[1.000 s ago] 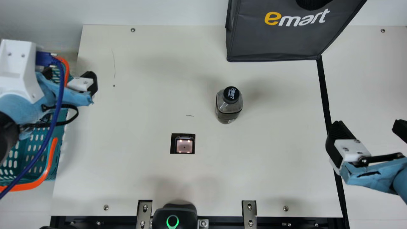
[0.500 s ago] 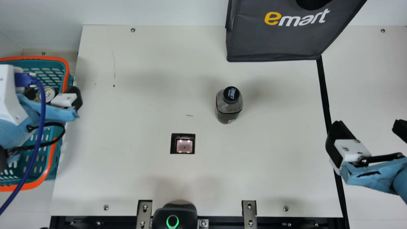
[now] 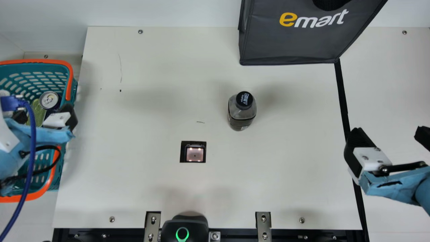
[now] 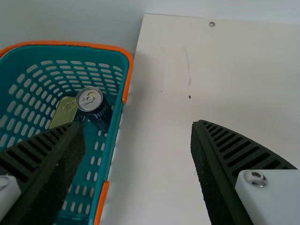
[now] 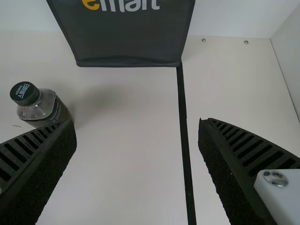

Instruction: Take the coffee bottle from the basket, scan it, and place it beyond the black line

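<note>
Main view is bright, diffuse. Soft shadows flank the coffee bottle [image 3: 240,116], center frame. Bright spots on scanner window [image 3: 195,154], lower center. Wrist views dimmer.

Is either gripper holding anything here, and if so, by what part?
Nothing is held: the left gripper and right gripper are open, and the bottle stands on the table.

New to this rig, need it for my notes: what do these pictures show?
Two robot arms at a table. The main view is from the neck camera between them; the wrist views come from a camera on each arm.

A bottle stands mid-table, short of the black line, with a dark bag behind. The small lit square is probably a scanner. The basket contains a can and a flat tin.

Left gripper and right gripper: open, holding nothing.
</note>
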Controlling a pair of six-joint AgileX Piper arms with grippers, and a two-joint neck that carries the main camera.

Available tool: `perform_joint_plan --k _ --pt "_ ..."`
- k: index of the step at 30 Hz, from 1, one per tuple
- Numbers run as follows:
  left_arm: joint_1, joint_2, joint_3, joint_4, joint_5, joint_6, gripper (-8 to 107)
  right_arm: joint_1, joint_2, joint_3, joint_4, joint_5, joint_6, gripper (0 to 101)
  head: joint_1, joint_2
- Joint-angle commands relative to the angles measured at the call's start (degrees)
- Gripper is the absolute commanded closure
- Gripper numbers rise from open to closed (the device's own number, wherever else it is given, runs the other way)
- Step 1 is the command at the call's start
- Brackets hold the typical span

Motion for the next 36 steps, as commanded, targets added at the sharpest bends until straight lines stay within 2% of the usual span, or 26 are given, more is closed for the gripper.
perform_joint_plan --k 1,10,21,36 --pt "0.1 -0.8 0.5 0.2 0.4 -0.2 9 0.0 0.0 0.0 0.0 0.0 0.0 10 -1.0 0.1" --pt "2.1 -4.0 2.4 -0.4 1.9 0.1 9 0.0 0.0 0.0 0.0 -0.1 0.0 10 -1.0 0.1" --pt "4.4 -6.8 3.5 -4.4 3.5 0.2 9 0.0 0.0 0.0 0.0 -0.1 0.0 10 -1.0 0.1" --pt "4.1 -9.4 5.2 -8.8 2.5 9.1 9 0.0 0.0 0.0 0.0 -0.1 0.0 10 -1.0 0.1"
